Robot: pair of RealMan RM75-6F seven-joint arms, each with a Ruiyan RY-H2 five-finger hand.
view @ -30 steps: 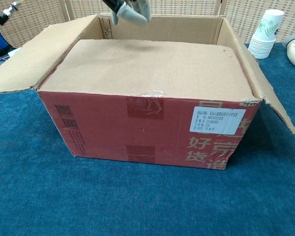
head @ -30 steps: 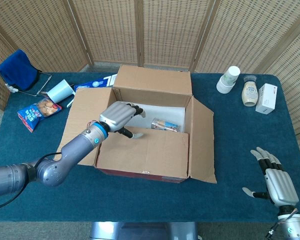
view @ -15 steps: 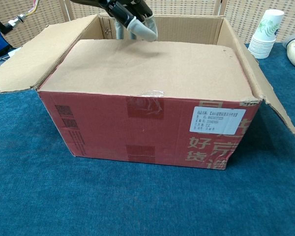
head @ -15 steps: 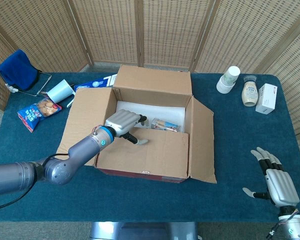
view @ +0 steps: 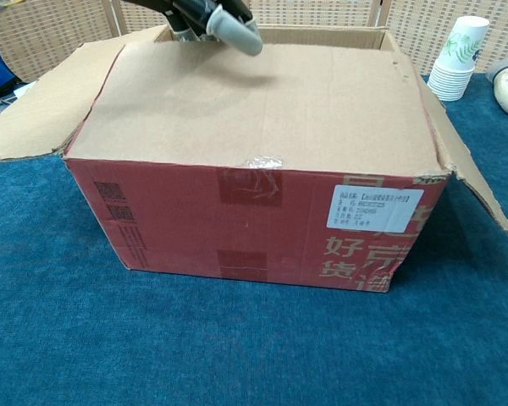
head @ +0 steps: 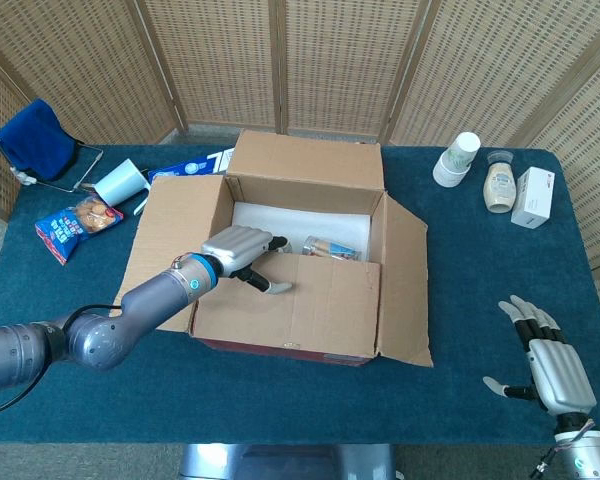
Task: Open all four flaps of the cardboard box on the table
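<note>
The cardboard box (head: 280, 345) stands mid-table, its red front (view: 254, 220) facing the chest view. The far flap (head: 305, 160), left flap (head: 170, 235) and right flap (head: 405, 280) lie open. The near flap (head: 305, 300) (view: 262, 101) is partly raised and still covers the front half of the opening. My left hand (head: 238, 250) (view: 207, 15) hooks its fingers under that flap's free edge near its left end, thumb above the outer face and fingers behind the edge. My right hand (head: 552, 368) rests open, fingers spread, at the table's near right corner, far from the box.
Inside the box a small packaged item (head: 330, 248) lies on white padding. Paper cups (head: 457, 158) (view: 459, 55), a bottle (head: 498, 187) and a white carton (head: 533, 197) stand at the back right. A snack bag (head: 77, 222), a tipped cup (head: 120, 182) and a blue cloth (head: 35, 138) lie at the back left.
My left hand came down onto the near flap's edge, hooked its fingers under it, and has lifted it. In the chest view the flap now stands steeper. The right hand has stayed put.
</note>
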